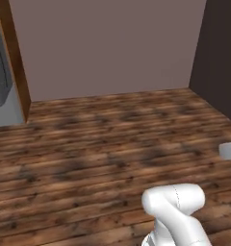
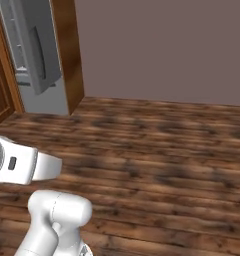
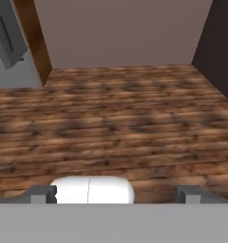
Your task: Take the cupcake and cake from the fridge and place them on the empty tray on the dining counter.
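The fridge (image 2: 34,55) stands at the upper left of the right base view, grey with a dark bar handle, framed by a brown wooden panel (image 2: 67,55); it also shows at the left edge of the left base view and at the upper left of the hand view. Wooden plank floor (image 1: 112,139) spreads across the middle of each frame, below a plain mauve wall (image 1: 108,43). At the bottom of the hand view the gripper (image 3: 116,194) has its jaws spread wide, released, with nothing between them.
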### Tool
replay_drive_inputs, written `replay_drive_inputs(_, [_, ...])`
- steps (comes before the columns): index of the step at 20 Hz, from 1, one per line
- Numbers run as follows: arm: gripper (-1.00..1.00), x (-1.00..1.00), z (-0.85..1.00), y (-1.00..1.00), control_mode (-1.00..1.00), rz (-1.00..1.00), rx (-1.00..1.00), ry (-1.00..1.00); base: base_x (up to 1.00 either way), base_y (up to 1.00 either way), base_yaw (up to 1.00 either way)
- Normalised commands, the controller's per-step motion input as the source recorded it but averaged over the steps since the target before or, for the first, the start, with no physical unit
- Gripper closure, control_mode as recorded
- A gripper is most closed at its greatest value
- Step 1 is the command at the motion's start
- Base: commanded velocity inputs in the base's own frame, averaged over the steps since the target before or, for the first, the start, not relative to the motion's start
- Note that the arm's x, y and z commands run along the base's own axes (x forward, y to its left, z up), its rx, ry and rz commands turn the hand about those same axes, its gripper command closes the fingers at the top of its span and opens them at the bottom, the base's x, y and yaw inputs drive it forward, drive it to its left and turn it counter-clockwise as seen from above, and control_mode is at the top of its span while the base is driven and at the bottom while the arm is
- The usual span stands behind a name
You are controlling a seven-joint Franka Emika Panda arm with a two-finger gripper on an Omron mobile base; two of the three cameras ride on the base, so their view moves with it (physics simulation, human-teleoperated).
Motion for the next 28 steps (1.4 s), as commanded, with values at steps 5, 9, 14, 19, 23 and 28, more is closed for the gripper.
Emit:
replay_drive_inputs(5, [-1.00,0.00,0.00,0.00,1.00,0.00,0.00,0.00,0.06,1.00,0.00])
replay_drive_inputs(9, [-1.00,0.00,0.00,0.00,1.00,0.00,0.00,0.00,0.00,1.00,0.00])
replay_drive_inputs(14, [-1.00,0.00,0.00,0.00,1.00,0.00,0.00,0.00,0.05,1.00,0.00])
replay_drive_inputs(19, [-1.00,0.00,0.00,0.00,1.00,0.00,0.00,0.00,-0.16,1.00,-0.03])
replay_drive_inputs(23, [-1.00,0.00,0.00,0.00,1.00,0.00,0.00,0.00,-0.70,1.00,-0.17])
replay_drive_inputs(28, [-1.00,0.00,0.00,0.00,1.00,0.00,0.00,0.00,0.24,1.00,-0.02])
